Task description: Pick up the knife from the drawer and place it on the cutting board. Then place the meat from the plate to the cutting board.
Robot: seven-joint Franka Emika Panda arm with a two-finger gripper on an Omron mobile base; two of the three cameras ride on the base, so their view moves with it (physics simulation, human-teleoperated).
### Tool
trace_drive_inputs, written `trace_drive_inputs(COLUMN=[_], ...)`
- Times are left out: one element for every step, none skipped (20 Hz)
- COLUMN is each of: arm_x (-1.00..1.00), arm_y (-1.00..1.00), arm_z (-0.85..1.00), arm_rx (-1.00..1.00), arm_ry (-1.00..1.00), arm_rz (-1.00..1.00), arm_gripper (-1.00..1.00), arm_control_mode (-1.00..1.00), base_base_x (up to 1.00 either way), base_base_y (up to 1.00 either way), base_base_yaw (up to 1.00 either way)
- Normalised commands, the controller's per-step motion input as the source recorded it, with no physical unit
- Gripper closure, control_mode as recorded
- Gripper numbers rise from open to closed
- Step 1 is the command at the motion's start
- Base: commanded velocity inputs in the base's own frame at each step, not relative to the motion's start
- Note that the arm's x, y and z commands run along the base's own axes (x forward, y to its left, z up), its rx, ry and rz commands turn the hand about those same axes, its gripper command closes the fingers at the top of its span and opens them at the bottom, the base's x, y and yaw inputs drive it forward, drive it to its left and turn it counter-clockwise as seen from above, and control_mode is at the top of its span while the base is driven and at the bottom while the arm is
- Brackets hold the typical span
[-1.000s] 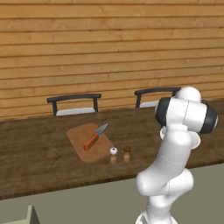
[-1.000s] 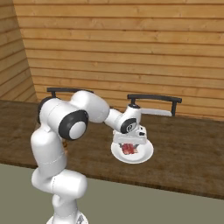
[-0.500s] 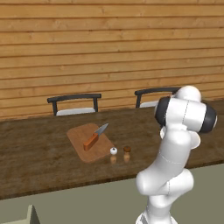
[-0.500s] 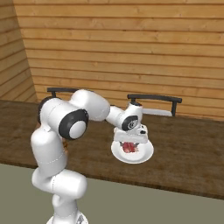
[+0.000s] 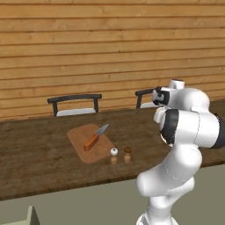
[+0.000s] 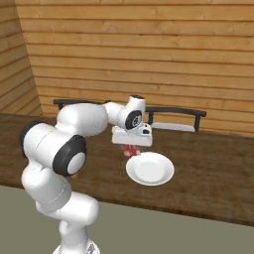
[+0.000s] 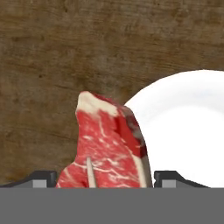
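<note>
My gripper (image 6: 131, 148) is shut on the meat (image 6: 130, 151), a red slab with pale streaks that hangs just above the table at the plate's left rim. The round white plate (image 6: 151, 169) lies bare beside it. In the hand view the meat (image 7: 109, 146) stands between my fingertips (image 7: 43, 177), with the plate (image 7: 188, 127) to its right. The light wooden cutting board (image 5: 80, 147) lies on the table to the left, and the knife (image 5: 96, 137) with its reddish-brown handle rests on it, blade pointing to the back right.
Two small shakers (image 5: 114, 152) (image 5: 127, 150) stand just right of the board's near corner. Dark chairs (image 5: 74, 103) (image 6: 174, 118) stand behind the brown wooden table (image 5: 39, 167), against a wooden plank wall.
The meat has left the plate: my gripper has closed on it, lifted it and carried it a little to the left, past the plate's rim.
</note>
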Motion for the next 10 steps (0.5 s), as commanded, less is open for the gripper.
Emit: trace_drive_inputs(arm_x=[0.00,0.00,0.00,0.00,0.00,0.00,0.00,0.00,0.00,0.00], arm_y=[1.00,1.00,1.00,1.00,1.00,1.00,1.00,1.00,1.00,1.00], arm_z=[0.28,0.20,0.17,0.12,0.09,0.06,0.04,0.01,0.00,0.00], arm_rx=[-0.03,-0.04,-0.05,-0.05,-0.05,-0.05,-0.05,-0.05,-0.05,-0.05], arm_ry=[0.02,0.05,0.06,0.10,0.12,0.14,0.14,0.13,0.12,0.12], arm_rz=[0.00,0.00,0.00,0.00,0.00,0.00,0.00,0.00,0.01,0.02], arm_gripper=[1.00,1.00,1.00,1.00,1.00,1.00,1.00,1.00,1.00,1.00], arm_control_mode=[-1.00,-1.00,-1.00,-1.00,-1.00,-1.00,-1.00,-1.00,-1.00,-1.00], base_base_x=[0.00,0.00,0.00,0.00,0.00,0.00,0.00,0.00,0.00,0.00], base_base_y=[0.00,0.00,0.00,0.00,0.00,0.00,0.00,0.00,0.00,0.00], base_base_yaw=[0.00,0.00,0.00,0.00,0.00,0.00,0.00,0.00,0.00,0.00])
